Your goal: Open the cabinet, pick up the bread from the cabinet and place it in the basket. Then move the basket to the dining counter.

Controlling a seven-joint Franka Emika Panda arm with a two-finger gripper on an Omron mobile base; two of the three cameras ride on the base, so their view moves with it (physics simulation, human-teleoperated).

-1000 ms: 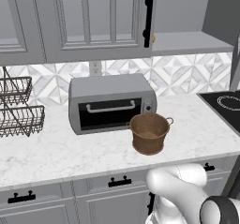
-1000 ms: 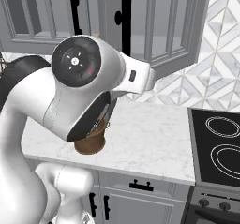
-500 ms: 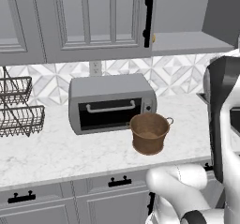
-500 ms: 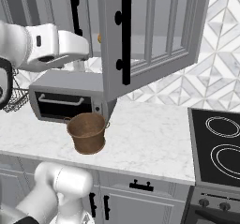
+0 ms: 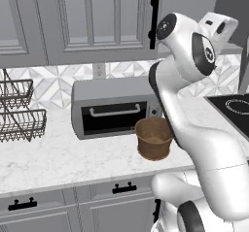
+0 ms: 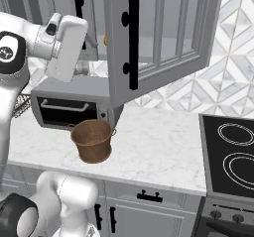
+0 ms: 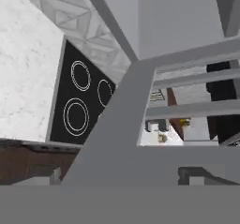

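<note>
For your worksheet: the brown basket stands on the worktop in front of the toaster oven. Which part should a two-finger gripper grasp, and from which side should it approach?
Probably the rim of the basket, from straight above. It stands upright with its mouth open upward, so one finger can go inside and one outside the thin wall. Its sides taper downward, so a side grasp could slip, and the toaster oven crowds it from behind.
</note>
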